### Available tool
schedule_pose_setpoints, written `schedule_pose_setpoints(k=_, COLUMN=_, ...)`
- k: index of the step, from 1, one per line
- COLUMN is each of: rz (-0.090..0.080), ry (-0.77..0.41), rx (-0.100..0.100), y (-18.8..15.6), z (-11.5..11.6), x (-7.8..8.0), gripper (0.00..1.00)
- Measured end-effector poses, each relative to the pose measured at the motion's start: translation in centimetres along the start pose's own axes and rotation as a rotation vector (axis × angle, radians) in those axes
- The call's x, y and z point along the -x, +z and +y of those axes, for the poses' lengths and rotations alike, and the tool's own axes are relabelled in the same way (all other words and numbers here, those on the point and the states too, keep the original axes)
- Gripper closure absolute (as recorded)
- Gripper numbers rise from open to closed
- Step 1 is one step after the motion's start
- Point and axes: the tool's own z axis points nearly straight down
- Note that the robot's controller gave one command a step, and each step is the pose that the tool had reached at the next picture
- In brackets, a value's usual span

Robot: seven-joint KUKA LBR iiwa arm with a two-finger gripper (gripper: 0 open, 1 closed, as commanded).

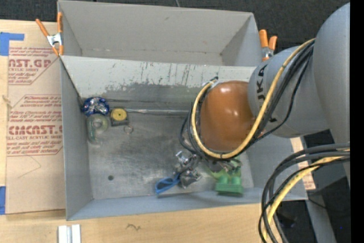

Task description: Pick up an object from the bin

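A: Where's our claw (185, 167)?
B: Lower middle of the frame, just by a small blue piece (166, 184) (how wide, we can't tell). We'd centre over it, then descend straight.

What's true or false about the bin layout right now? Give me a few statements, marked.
1. The gripper is over the bin floor near the view's lower wall, close to a blue thing. True.
2. A green block lies in the bin's upper left corner. False: it lies by the lower wall, right of the blue thing.
3. A yellow round thing lies at the left, beside a blue-and-white thing. True.
4. The yellow round thing is under the gripper. False: it lies well to the gripper's left.
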Motion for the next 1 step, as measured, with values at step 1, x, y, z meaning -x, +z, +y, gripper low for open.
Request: schedule_pose_setpoints(k=1, rz=-0.006, ry=-0.320, rx=-0.004, y=-13.89, z=-0.82, x=5.43, gripper=1.00)
